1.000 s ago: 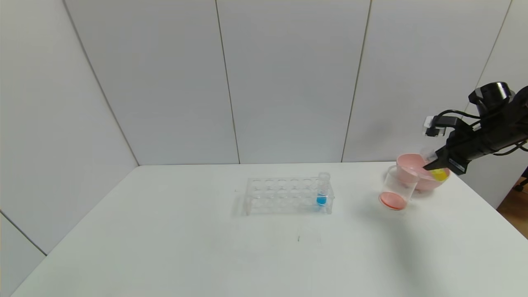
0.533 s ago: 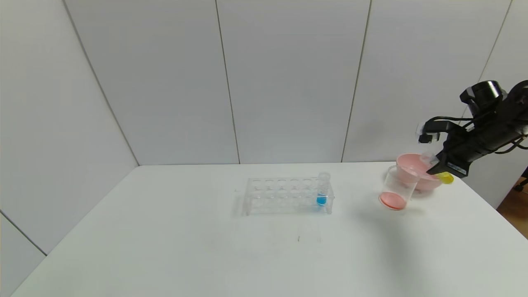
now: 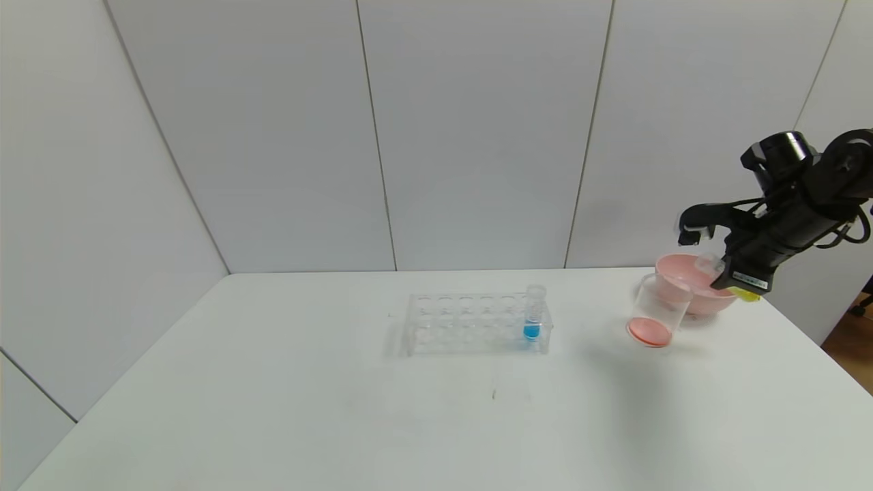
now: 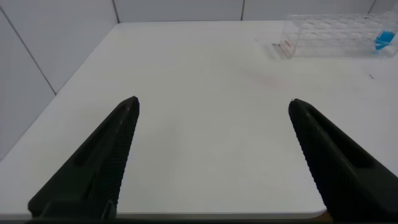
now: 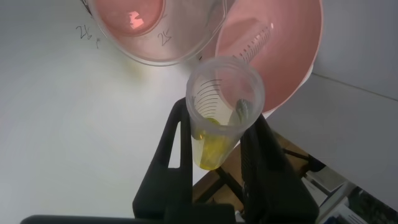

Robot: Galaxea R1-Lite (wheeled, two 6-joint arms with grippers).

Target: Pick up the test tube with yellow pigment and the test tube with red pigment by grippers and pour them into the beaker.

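The right gripper is clamped on the yellow tube, fingers pinching its wall partway down, mouth tipped toward the beaker. It hangs over the pink bowl, just behind the beaker. The tube looks light, stiff, smooth and probably slippery, so a grip on the upper body, clear of the rim and liquid, seems right. The yellow liquid sits low in it and will run as it tilts.

The beaker holds red liquid. An empty-looking tube lies in the bowl, likely the red one. In the head view the arm hides most of the yellow tube.

The left gripper hovers spread wide and empty in front of the table's near edge, well apart from the rack.
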